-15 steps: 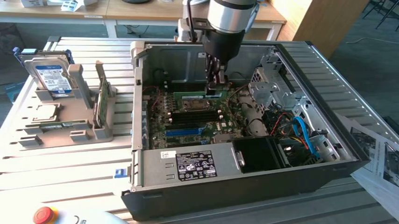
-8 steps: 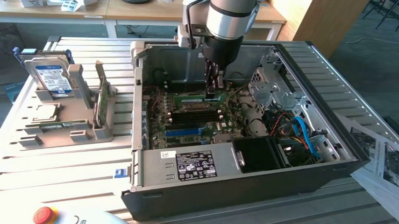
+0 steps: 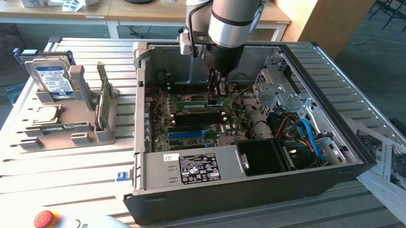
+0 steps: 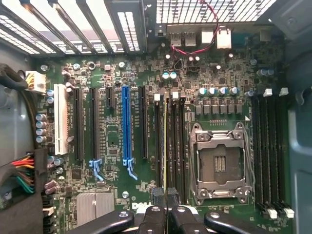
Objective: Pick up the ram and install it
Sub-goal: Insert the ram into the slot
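Inside the open computer case (image 3: 254, 199), seen from the exterior view, the arm reaches straight down and its hand (image 3: 216, 95) hangs low over the motherboard (image 3: 184, 135). A small green sliver at the fingertips looks like the ram (image 3: 216, 101), hanging downward so that its contact edge faces the board. It sits just above the black memory slots (image 3: 199, 118), near the middle of the board. On the counter (image 3: 63, 166), toward the exterior view's left, a grey holder (image 3: 95, 130) keeps the hard drive (image 3: 54, 78) upright and the processor chip (image 3: 41, 114) lying flat. They are well apart from the case and plainly parked there for separate steps.

From the wrist view, the hand (image 4: 165, 207) is clamped tight on the ram (image 4: 165, 146). The stick shows edge-on as a thin yellow-green line running away from the fingers. It runs parallel to the long black memory slots (image 4: 174, 146) and seems to lie over one of them, between the blue expansion slot (image 4: 126, 122) and the empty processor socket (image 4: 220, 163). Holding it near one end, thin side up, likely keeps it square to the slot. Its lower edge does not touch the slot yet.
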`<state>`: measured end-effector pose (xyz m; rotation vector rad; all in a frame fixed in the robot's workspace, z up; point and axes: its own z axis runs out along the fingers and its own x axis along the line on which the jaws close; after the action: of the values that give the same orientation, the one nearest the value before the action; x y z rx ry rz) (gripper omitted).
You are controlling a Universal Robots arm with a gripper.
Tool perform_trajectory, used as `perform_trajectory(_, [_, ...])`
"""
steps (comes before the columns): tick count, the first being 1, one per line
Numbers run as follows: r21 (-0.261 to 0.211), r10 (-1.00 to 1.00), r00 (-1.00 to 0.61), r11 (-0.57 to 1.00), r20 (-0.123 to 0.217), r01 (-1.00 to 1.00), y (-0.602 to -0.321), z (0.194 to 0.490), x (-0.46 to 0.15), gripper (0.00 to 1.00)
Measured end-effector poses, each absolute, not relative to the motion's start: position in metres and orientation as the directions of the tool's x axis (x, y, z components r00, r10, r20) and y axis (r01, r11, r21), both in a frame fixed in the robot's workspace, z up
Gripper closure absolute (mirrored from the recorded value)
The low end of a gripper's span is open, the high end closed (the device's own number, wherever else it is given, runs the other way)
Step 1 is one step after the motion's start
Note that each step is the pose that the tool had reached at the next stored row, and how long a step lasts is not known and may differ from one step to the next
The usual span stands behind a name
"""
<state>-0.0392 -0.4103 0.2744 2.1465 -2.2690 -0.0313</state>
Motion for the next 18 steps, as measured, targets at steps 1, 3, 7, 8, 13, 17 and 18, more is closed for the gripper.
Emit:
perform_trajectory(1, [0.027,-0.998,-0.055,0.055,-0.001,-0.998,-0.41,0.273,-0.039,0.88])
perform_trajectory(3, [0.027,-0.998,-0.055,0.055,-0.001,-0.998,-0.41,0.269,-0.04,0.88])
perform_trajectory(7, [0.027,-0.998,-0.055,0.055,-0.001,-0.998,-0.41,0.262,-0.04,0.88])
perform_trajectory(8, [0.027,-0.998,-0.055,0.055,-0.001,-0.998,-0.41,0.26,-0.04,0.88])
perform_trajectory(13, [0.027,-0.998,-0.056,0.055,-0.001,-0.998,-0.41,0.256,-0.04,0.88])
perform_trajectory(17, [0.027,-0.999,-0.052,0.052,-0.001,-0.998,-0.41,0.256,-0.04,0.88])
perform_trajectory(18, [0.027,-0.999,-0.049,0.049,-0.001,-0.998,-0.41,0.256,-0.04,0.88])
